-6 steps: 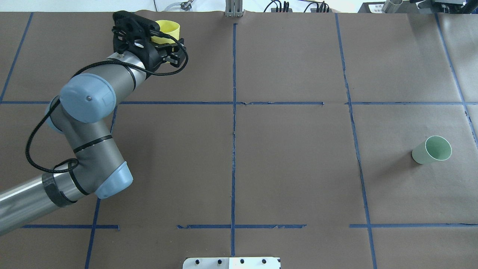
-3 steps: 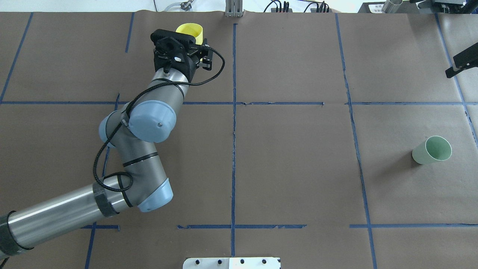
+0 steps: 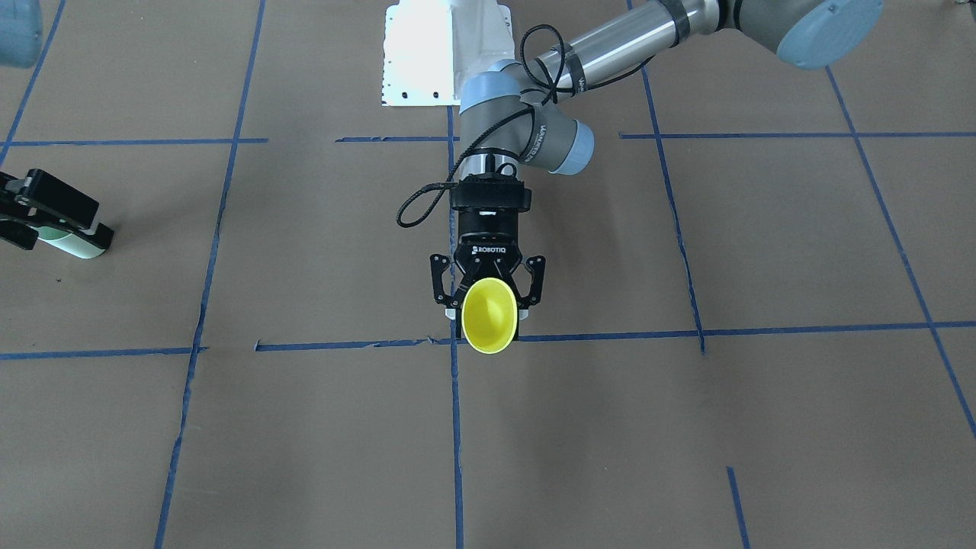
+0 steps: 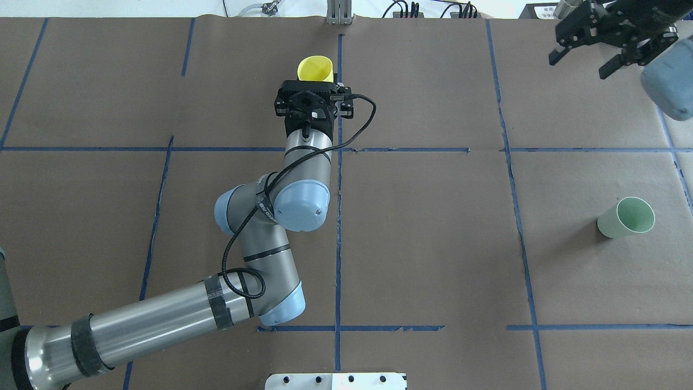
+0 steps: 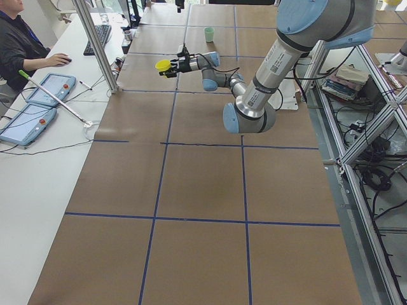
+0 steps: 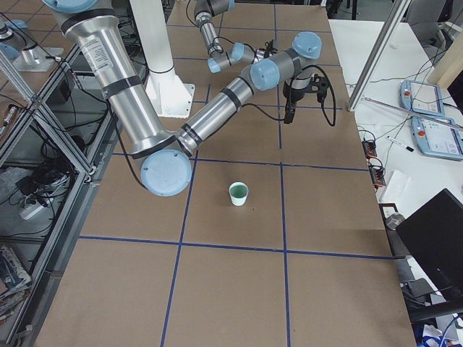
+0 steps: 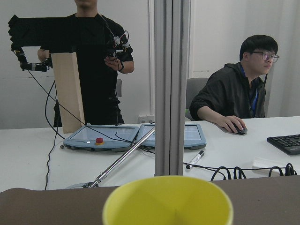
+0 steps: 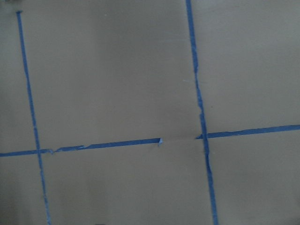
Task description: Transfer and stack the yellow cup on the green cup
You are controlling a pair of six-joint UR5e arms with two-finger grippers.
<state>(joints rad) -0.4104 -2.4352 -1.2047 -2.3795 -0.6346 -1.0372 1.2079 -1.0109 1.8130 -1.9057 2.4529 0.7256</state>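
Observation:
My left gripper (image 3: 488,305) is shut on the yellow cup (image 3: 488,326) and holds it on its side above the table, mouth pointing away from me, by the centre tape line at the far side (image 4: 315,69). The cup's rim fills the bottom of the left wrist view (image 7: 168,201). The green cup (image 4: 626,218) stands upright on the table at the right, apart from both grippers. In the front view it (image 3: 75,245) is partly hidden behind my right gripper (image 3: 30,221). My right gripper (image 4: 582,60) is open and empty, high over the far right corner.
Blue tape lines (image 4: 339,216) divide the brown paper table cover. A metal post (image 4: 338,12) stands at the far edge on the centre line. Two people and control pendants (image 7: 133,136) are beyond that edge. My base plate (image 4: 335,381) is at the near edge.
My left arm has swung right with the yellow cup, from the far left to the centre line. My right gripper has come into view at the top right. The green cup has not moved.

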